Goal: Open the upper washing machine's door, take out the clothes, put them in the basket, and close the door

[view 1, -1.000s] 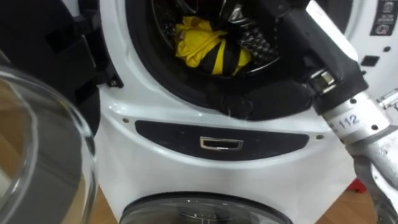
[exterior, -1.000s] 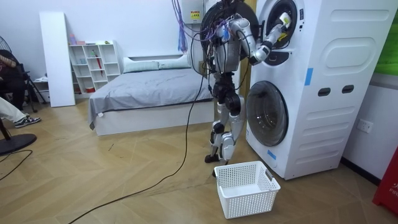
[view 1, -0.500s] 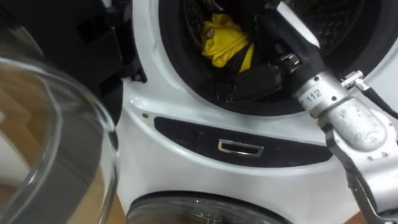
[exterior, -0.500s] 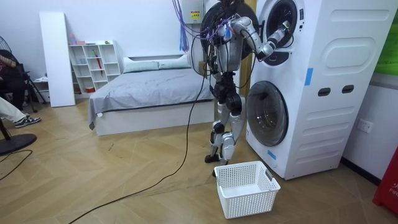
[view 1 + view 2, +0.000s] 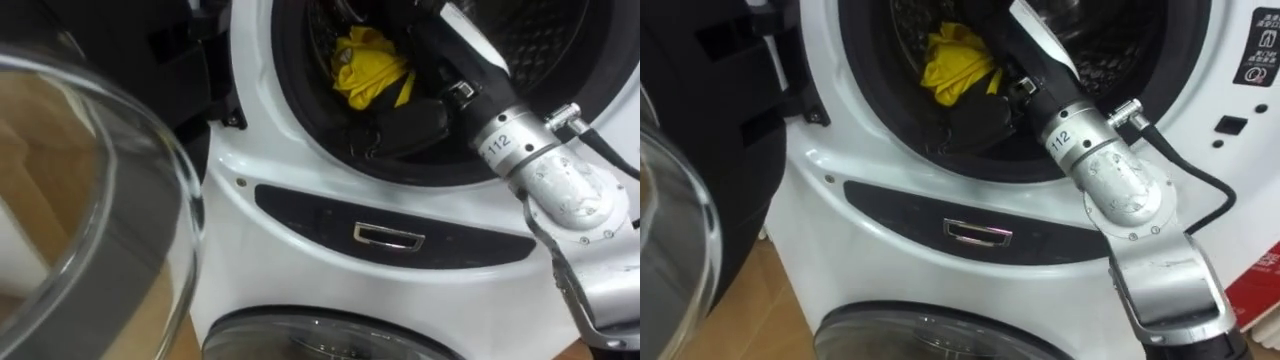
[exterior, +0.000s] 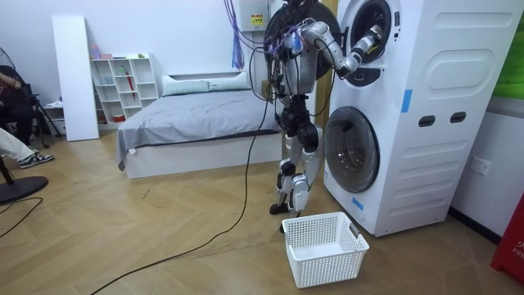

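- Laundry, one crumpled yellow garment (image 5: 372, 68), lay unremoved in the white washing machine's (image 5: 330, 250) dark drum (image 5: 545, 30).
- Right hand (image 6: 373, 38) was inside; its grip could not be told.

Clothes (image 5: 368, 68) in the upper drum (image 5: 545, 25), basket (image 6: 327, 262) on the floor (image 6: 123, 238) before the washing machine (image 6: 442, 106)

R arm in washer drum (image 5: 1120, 45), yellow cloth (image 5: 955, 55) inside, black gripper part at lip

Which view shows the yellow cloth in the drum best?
Left eye view: the yellow cloth lies bunched in the open drum, large and clear. Right eye view shows nearly the same; room view, too small to tell.
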